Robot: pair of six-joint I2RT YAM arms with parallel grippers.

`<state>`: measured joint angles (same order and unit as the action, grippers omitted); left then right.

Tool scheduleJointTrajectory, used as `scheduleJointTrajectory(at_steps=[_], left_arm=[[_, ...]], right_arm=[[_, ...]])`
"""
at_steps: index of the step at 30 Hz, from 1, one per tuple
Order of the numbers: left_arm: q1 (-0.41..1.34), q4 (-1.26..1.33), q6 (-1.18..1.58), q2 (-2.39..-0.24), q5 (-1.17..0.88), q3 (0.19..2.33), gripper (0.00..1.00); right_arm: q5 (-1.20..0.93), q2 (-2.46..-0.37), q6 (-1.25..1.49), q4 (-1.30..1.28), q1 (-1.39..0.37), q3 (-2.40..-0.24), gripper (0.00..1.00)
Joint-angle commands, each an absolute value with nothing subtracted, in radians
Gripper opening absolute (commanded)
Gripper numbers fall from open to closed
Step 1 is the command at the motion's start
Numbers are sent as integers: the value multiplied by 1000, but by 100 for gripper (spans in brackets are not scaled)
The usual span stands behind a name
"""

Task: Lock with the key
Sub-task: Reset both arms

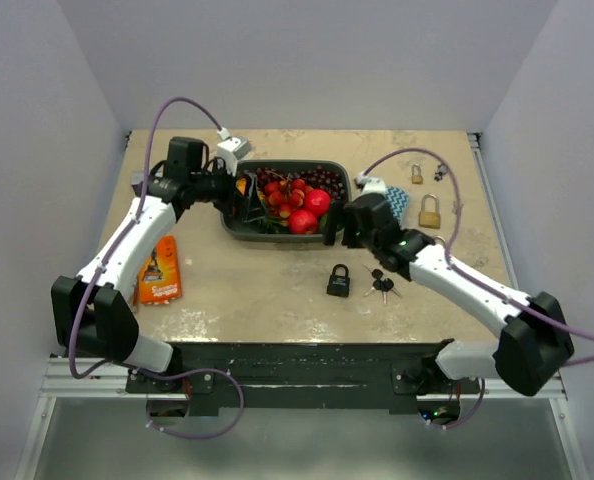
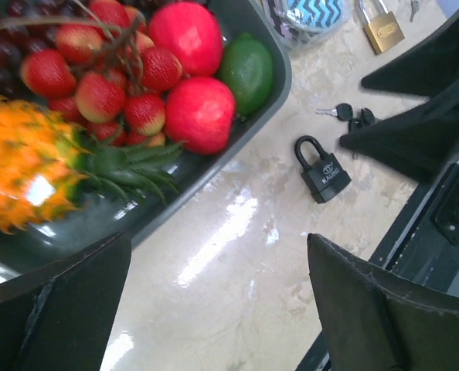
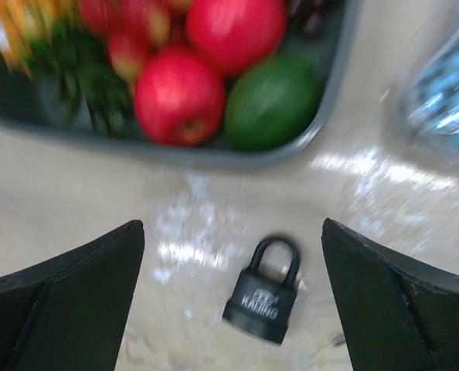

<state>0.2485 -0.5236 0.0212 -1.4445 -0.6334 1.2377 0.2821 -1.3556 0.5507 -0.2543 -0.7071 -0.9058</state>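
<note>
The black padlock [image 1: 338,280] lies on the bench [image 1: 237,300] near the middle of its near edge, with the keys [image 1: 382,285] just beside it toward the right edge. The right tool [image 3: 233,224], above the padlock, and the left tool [image 2: 218,238], over the fruit tray [image 1: 297,163], both gape wide.

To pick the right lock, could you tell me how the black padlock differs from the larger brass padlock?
The black padlock is dark-bodied; the larger brass padlock is golden. The black one lies beside the keys; the brass one lies farther back right. Both lie flat on the table.
</note>
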Motion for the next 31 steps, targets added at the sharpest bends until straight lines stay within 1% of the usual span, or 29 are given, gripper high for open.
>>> scheduleJointTrajectory(at_steps=[1, 3, 7, 8, 9, 11, 15, 21, 25, 31], left_arm=[[195, -664, -145, -1521, -652, 1445, 99], [173, -705, -164, -1578, -632, 1538, 99], [121, -726, -172, -1658, -617, 1647, 99], [117, -726, -167, -1683, -598, 1652, 99], [112, -712, -163, -1692, -588, 1638, 99], [100, -686, -137, -1707, -569, 1603, 99], [98, -602, -120, -1698, -523, 1446, 99], [98, -526, -136, -1637, -422, 1277, 99], [98, -529, -156, -1625, -377, 1255, 99], [92, -514, -121, -1606, -422, 1264, 99]], right_arm=[[122, -1235, 434, -192, -485, -997, 99], [91, -1236, 368, -192, -387, -1052, 99], [-27, -1247, 292, -199, -204, -1107, 99], [-113, -1247, 278, -201, -162, -1111, 99], [-153, -1247, 269, -196, -88, -1108, 99], [-202, -1247, 209, -201, -34, -1089, 99], [-274, -1273, 124, -256, 76, -1062, 99], [-287, -1295, 51, -302, 89, -997, 99], [-294, -1292, 54, -301, 89, -970, 99], [-314, -1302, 74, -299, 87, -985, 99]])
